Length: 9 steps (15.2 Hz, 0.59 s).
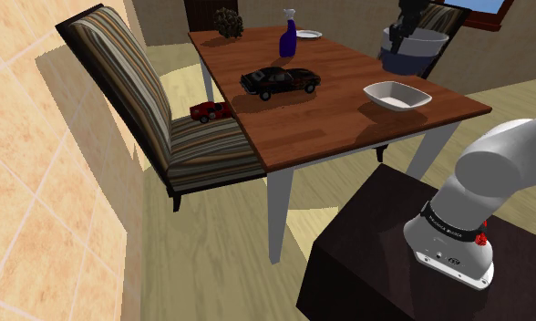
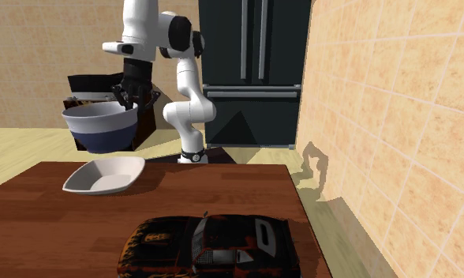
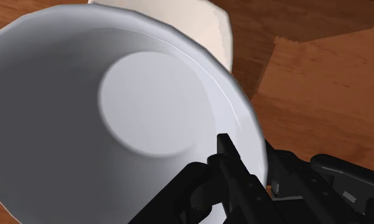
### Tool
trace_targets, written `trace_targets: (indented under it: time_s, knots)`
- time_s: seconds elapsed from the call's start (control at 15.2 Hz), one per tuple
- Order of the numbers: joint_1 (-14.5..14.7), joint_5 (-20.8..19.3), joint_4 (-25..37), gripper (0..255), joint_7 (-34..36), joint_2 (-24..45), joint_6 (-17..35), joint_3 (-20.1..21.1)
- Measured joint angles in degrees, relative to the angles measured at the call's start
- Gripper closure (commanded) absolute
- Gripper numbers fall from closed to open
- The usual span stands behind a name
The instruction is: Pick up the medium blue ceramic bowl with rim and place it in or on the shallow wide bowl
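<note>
One wooden table [image 1: 348,123] by a tiled wall [image 1: 38,182] bears the shallow bowl [image 1: 396,95]; the gripper [image 2: 130,103] clamps the blue bowl [image 2: 100,130].

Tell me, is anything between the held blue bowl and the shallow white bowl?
Nothing visible. The blue bowl hangs in the gripper, higher than the white bowl, only air between them; the toy car lies aside.

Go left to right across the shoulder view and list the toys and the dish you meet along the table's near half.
red toy car → black toy car → white shallow bowl
</note>
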Motion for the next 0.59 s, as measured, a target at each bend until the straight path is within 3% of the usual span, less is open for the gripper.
trace_targets:
  time_s: [0.59]
  knots:
    - [-1.31,-1.81,-5.08,255,-2.23,-0.68,5.06,-3.18]
